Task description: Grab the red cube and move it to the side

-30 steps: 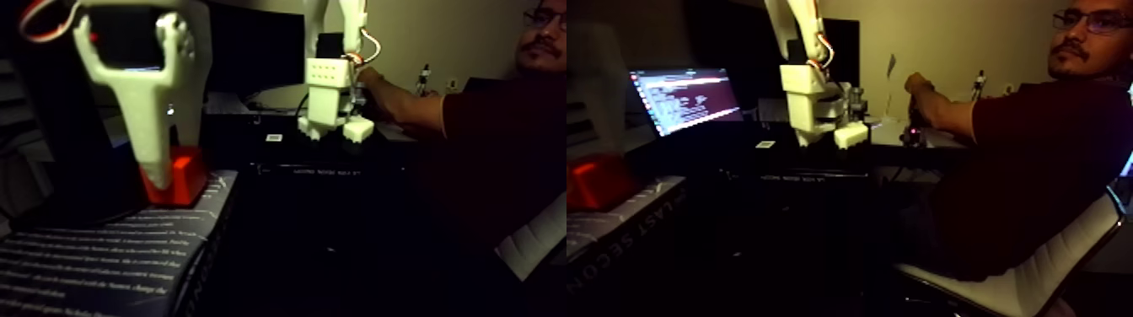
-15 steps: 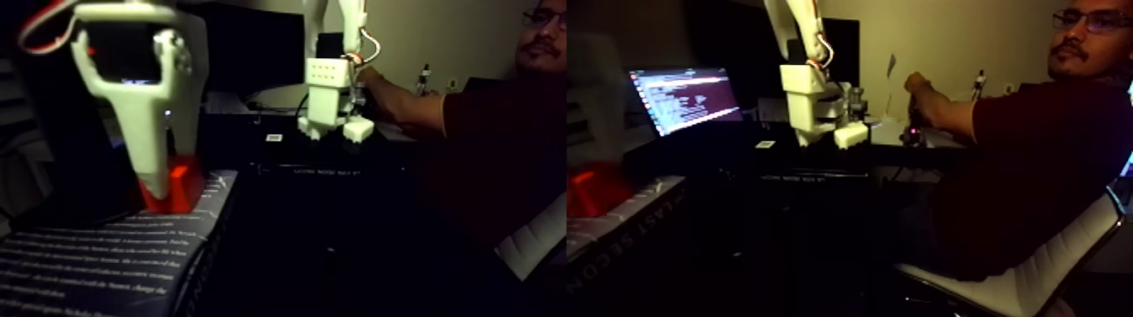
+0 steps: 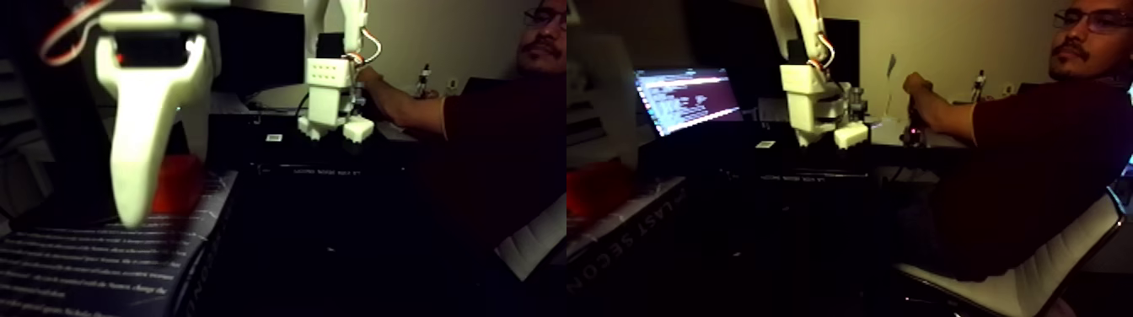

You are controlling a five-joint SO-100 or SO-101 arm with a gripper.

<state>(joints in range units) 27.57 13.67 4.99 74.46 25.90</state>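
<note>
Fixed view, left side: your gripper (image 3: pixel 139 206) hangs blurred over the red cube (image 3: pixel 179 184), which sits on the printed dark surface (image 3: pixel 93 261). I cannot tell whether the fingers are clenched. You're at the grasp; confirm contact first, then move sideways.

Room is dim, warm yellowish cast on the back wall (image 3: pixel 472 38). Laptop screen (image 3: pixel 687 97) glows brightest, slightly blown out. Below the screen the table front falls to near black, detail lost. White gripper (image 3: pixel 139 206), left of the screen, is motion-blurred and soft; the red cube (image 3: pixel 179 181) behind it is smeared and dull. Frames are grainy throughout.
</note>
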